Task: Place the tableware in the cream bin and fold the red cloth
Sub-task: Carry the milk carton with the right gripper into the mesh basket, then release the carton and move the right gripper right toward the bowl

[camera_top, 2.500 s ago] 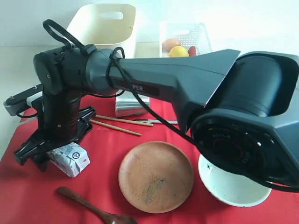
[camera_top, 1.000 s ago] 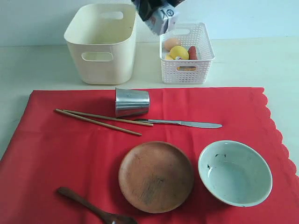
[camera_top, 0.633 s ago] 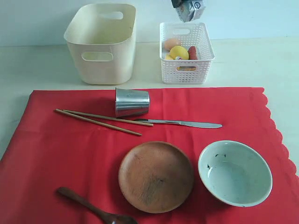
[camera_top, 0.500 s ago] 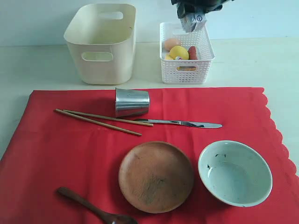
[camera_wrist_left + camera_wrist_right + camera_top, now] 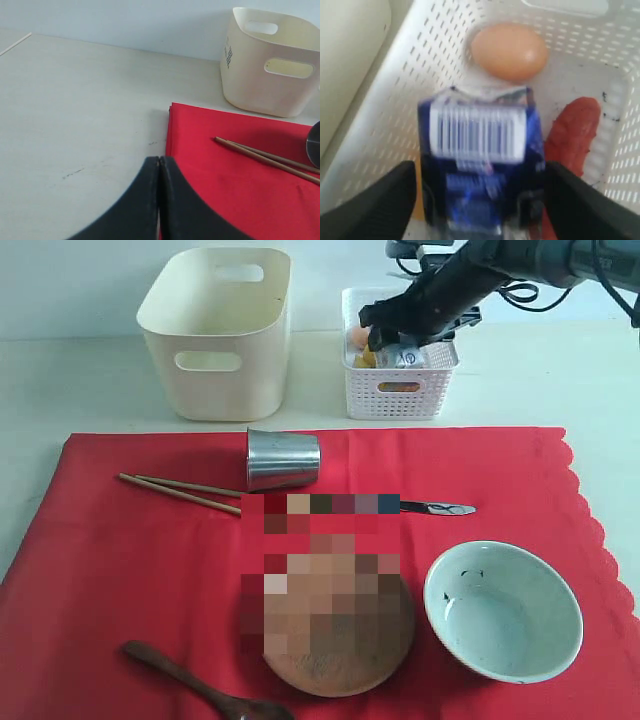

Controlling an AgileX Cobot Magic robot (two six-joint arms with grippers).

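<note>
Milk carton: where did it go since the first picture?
The right fingers lifted the carton off the left of the cloth and carried it over into the white basket, beside the egg; they are now letting go of it. Tumbler, chopsticks, bowl and spoon stayed put on the cloth.

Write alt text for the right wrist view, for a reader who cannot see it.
The right gripper is letting go of a blue milk carton, barcode facing the camera, in a white perforated basket. In the basket lie a brown egg and a red sausage; the picture is slightly blurred.
</note>
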